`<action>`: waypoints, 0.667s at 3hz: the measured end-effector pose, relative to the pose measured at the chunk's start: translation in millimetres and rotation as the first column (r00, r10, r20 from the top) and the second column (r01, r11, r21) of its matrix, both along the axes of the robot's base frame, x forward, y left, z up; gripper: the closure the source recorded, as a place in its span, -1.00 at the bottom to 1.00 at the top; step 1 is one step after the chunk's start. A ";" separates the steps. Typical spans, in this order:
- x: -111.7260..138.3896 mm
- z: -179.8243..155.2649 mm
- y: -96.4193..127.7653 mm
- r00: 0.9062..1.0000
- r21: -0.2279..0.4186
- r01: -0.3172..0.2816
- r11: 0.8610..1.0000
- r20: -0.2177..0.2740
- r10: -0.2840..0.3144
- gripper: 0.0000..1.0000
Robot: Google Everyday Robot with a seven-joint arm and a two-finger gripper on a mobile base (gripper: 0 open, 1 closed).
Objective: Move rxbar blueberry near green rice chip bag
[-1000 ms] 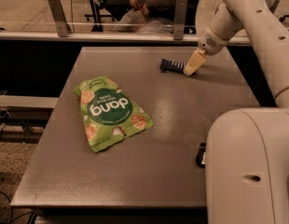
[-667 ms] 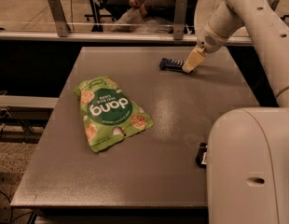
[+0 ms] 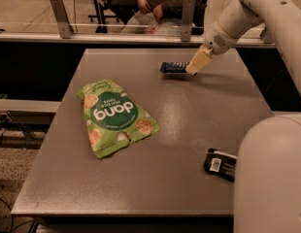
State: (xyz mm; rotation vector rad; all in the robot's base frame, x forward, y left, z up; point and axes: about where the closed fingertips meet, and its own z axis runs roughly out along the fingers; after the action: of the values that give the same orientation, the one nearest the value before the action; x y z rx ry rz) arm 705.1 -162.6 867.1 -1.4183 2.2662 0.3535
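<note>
The rxbar blueberry [image 3: 173, 67], a slim dark navy wrapper, lies at the far middle of the grey table [image 3: 189, 120]. My gripper [image 3: 196, 65] reaches down from the upper right and is shut on the bar's right end, low over the table. The green rice chip bag [image 3: 115, 116], bright green with a dark "dang" circle, lies flat left of the table's middle. The bar is well apart from the bag, to its far right.
A black wrapper with a white barcode patch [image 3: 219, 163] lies near the front right, partly behind my white arm [image 3: 269, 174]. A glass rail with metal posts [image 3: 187, 17] runs along the far edge. A seated person [image 3: 162, 4] is behind it.
My gripper and the rxbar blueberry have shifted a little to the left together. The green bag and the black wrapper have not moved.
</note>
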 end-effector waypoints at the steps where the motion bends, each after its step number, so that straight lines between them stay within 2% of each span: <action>1: -32.7 9.4 29.8 0.998 0.065 -0.063 0.996 -0.007 0.063 1.00; 2: -67.4 11.3 63.3 0.989 0.112 -0.143 0.983 -0.014 0.145 1.00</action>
State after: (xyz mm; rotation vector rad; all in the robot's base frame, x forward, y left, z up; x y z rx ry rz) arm 637.6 -99.3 878.4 -1.5306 2.1307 0.5351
